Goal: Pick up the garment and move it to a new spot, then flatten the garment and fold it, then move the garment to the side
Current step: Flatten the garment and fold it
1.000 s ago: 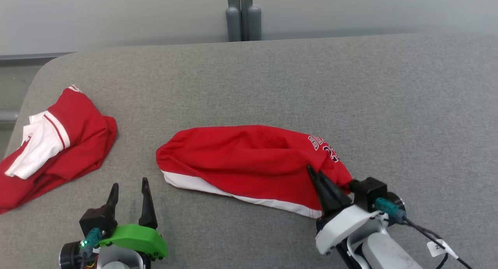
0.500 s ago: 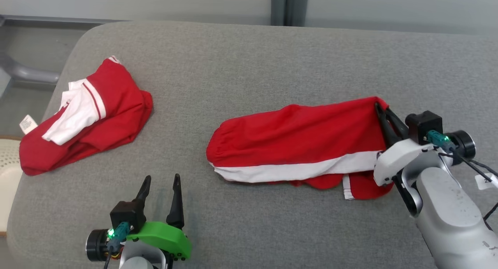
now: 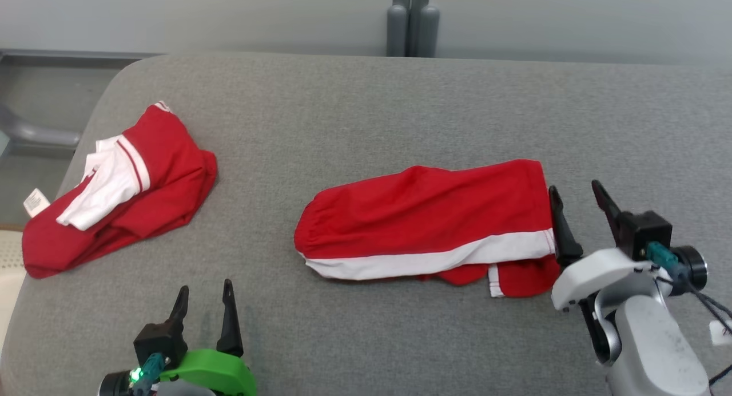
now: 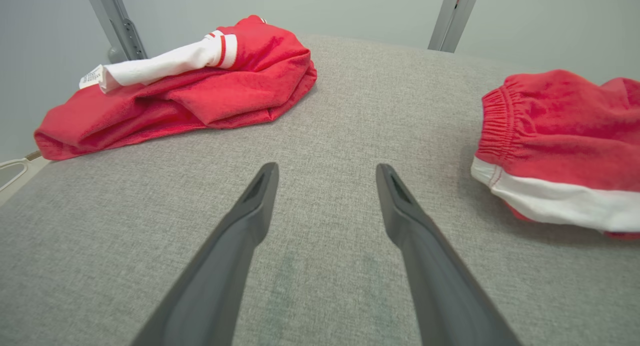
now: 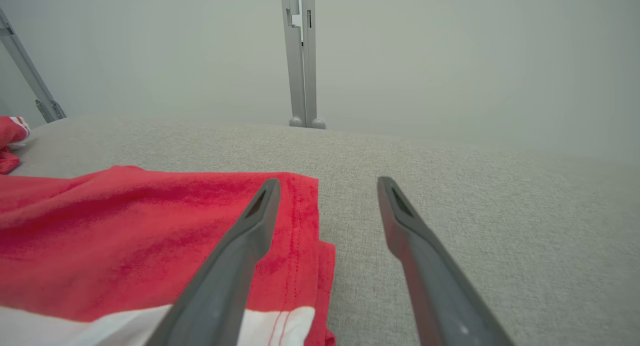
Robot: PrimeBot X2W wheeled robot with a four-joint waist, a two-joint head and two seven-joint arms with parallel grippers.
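right tool (image 3: 573, 187): jaws now wide, grip just released, at garment's right hem | left tool (image 3: 205, 287): wide, empty | garment (image 3: 434, 218): lies mid-tabletop (image 3: 366, 110), stretched out, underside bunched | second garment (image 3: 143, 184): heap, well apart left | task: move seems done, flattening next
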